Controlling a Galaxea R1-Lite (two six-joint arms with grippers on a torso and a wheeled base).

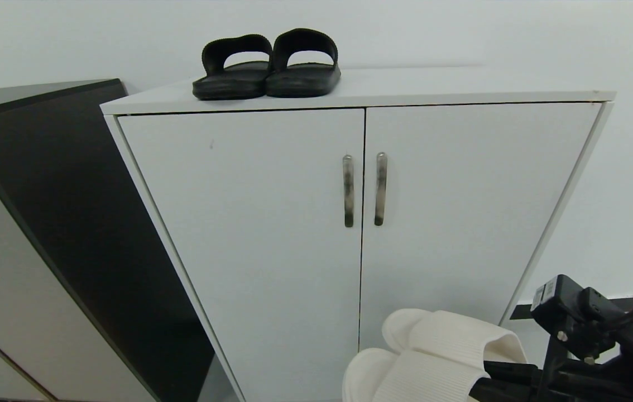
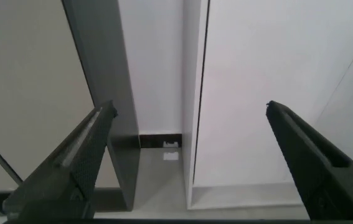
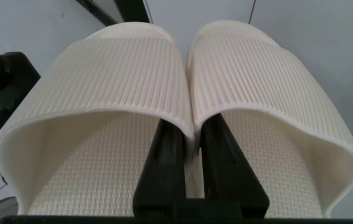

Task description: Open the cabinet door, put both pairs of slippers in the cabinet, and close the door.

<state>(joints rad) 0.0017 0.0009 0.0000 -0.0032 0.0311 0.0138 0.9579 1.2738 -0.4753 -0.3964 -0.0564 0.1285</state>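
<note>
Centre of head view: tall white two-door wooden cabinet (image 1: 249, 223), both doors shut. Lower right: pair of cream ribbed foam slippers (image 1: 434, 352), adjoining inner walls pinched by right gripper (image 3: 195, 168). Upper centre, on the cabinet top: pair of black rubber slide slippers (image 1: 268, 67). Mid-frame at door seam: grey metal bar handles (image 1: 348, 191). Left gripper (image 2: 190, 109): spread wide, empty.

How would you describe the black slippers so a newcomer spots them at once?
Find the white two-door cabinet, both doors shut. On its top, toward the robot's left, a pair of black slippers stands side by side. Unlike the cream ribbed pair gripped low by the right end effector, these are black and untouched.
</note>
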